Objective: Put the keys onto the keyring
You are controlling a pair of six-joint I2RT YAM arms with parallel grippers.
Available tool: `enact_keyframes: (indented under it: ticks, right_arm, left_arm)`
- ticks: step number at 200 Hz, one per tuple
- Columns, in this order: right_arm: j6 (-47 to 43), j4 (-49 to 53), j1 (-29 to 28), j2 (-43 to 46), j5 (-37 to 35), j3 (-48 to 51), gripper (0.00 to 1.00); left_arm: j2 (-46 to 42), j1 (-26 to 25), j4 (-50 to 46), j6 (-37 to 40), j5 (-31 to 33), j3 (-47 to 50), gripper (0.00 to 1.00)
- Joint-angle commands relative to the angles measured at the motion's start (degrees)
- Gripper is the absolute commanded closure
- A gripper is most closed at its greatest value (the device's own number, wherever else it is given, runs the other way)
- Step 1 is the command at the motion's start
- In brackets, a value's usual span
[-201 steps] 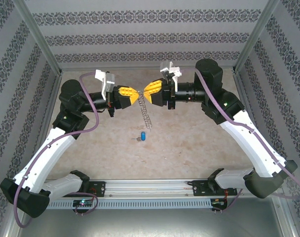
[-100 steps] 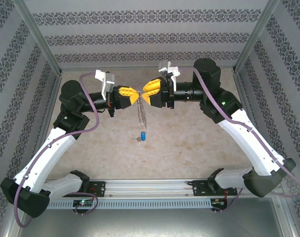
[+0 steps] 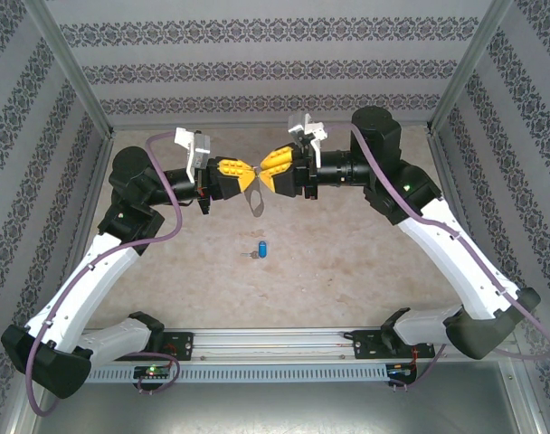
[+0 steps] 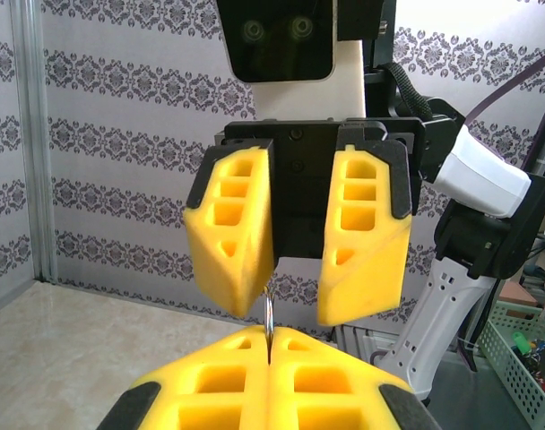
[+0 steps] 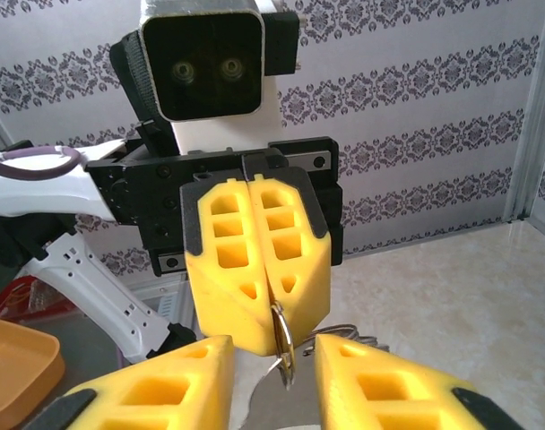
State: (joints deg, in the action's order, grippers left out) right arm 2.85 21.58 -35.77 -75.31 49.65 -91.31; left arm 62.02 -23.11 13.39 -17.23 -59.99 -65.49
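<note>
A green basket behind the right claw is holding oddments (too blurred to name). The keyring is hanging shorter than a second ago under the left claw, which is pinching it; the right claw is gaping around it. The key is lying on the bench, apart from both.

The keyring hangs between left pincer and right pincer; the key lies on the table before it.
</note>
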Motion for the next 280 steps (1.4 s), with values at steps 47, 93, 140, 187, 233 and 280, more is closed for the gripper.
enact_keyframes:
  ticks: [47, 93, 140, 187, 233, 280]
  right_arm:
    - [-0.58, 0.11, 0.1, -0.45, 2.03, 0.43, 0.82]
    - [-1.62, 1.52, 0.7, -0.37, 2.83, -0.16, 1.0]
    - [-5.22, 7.31, 1.01, -1.47, 1.63, -4.5, 1.0]
    - [-14.01, 22.69, -0.16, -5.81, -0.07, -15.21, 1.0]
    - [-16.09, 23.98, -0.77, -5.89, -0.21, -16.21, 1.0]
    - [-22.46, 30.91, -2.43, -7.37, -6.23, -19.34, 1.0]
  left_arm:
    - [0.18, 0.61, 4.06, -0.97, -1.62, -2.16, 1.0]
    - [0.37, 0.44, 3.39, -0.94, -2.06, -2.78, 1.0]
    - [-0.14, 0.28, -7.44, 7.53, -0.4, -4.68, 0.96]
    - [1.42, -0.65, -28.09, 22.41, 2.14, -11.33, 0.77]
    - [2.93, -1.35, -30.56, 23.73, 2.76, -13.25, 0.71]
    - [4.18, -2.07, -31.18, 23.34, 2.24, -14.09, 0.74]
